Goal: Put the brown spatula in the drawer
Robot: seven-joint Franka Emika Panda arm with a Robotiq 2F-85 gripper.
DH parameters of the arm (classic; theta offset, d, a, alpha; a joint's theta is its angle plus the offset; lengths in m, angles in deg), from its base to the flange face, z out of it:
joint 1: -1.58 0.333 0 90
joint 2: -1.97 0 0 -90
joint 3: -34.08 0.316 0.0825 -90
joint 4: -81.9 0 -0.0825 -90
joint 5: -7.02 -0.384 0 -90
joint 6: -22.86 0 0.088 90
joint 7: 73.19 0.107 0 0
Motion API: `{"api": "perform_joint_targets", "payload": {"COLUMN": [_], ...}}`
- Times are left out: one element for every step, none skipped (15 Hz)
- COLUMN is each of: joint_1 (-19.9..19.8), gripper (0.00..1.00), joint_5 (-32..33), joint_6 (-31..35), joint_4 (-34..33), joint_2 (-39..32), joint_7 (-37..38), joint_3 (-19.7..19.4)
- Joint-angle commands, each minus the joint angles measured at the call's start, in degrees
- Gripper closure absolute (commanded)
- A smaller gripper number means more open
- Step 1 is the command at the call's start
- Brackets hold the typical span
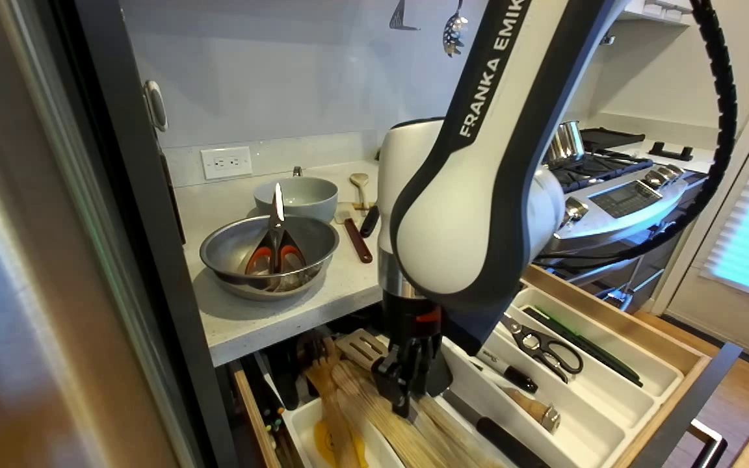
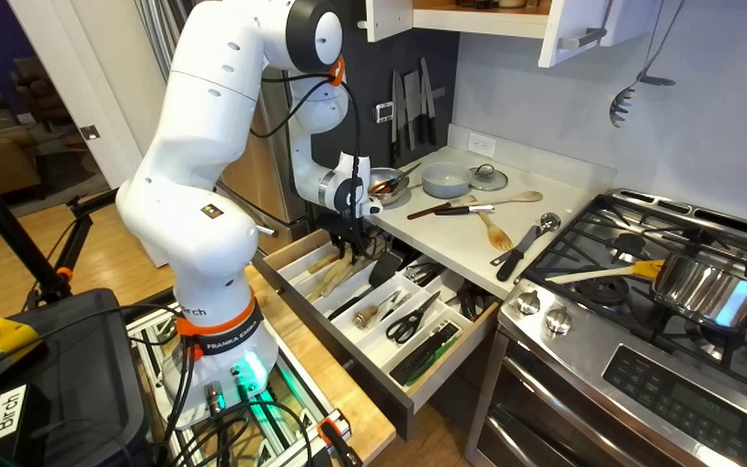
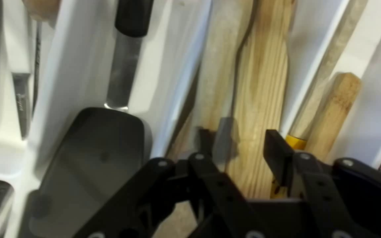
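The drawer [image 1: 615, 316] is pulled open below the counter, with white divider compartments; it also shows in an exterior view [image 2: 461, 355] and the wrist view [image 3: 181, 110]. My gripper [image 1: 417, 396] points down into the wooden-utensil compartment. In the wrist view the gripper [image 3: 237, 142] has its fingers apart, with a blurred, ghosted left finger. A light tan slotted wooden spatula [image 1: 363, 346], likely the brown spatula, lies in the drawer by the gripper, its handle partly hidden. Pale wooden handles [image 3: 220, 59] and a wide wooden piece [image 3: 261, 99] lie beneath the fingers. Which handle is the spatula's, I cannot tell.
A black turner [image 3: 94, 165] lies beside the gripper, across a divider. Scissors [image 1: 547, 351] lie in another compartment. The counter edge [image 1: 296, 335] overhangs the drawer's back. A metal bowl [image 1: 235, 276], a dark reddish-brown utensil [image 1: 357, 240] and wooden utensils [image 2: 495, 233] are on the counter.
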Motion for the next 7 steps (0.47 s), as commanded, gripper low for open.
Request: {"api": "perform_joint_targets", "payload": {"joint_1": [-0.64,-1.69,-0.62,-0.61,-0.65,-0.72,-0.8], "gripper": [0.21,0.15,0.06,0.24,0.17,0.09,0.06], "joint_5": [1.23,1.24,2.95,1.31,1.81,2.03,2.09], "joint_6": [-2.64,-2.91,-3.12,-1.03,-1.45,-1.88,-2.31], "joint_4": [0.28,1.25,2.73,-0.42,0.01,0.47,0.92], "joint_2": [3.22,5.08,8.08,2.45,4.01,5.38,6.41], "joint_7": [-0.59,-1.93,-2.25,-0.79,-1.04,-1.21,-1.47], "joint_3": [2.14,3.22,1.84,2.44,2.43,2.42,2.42]}}
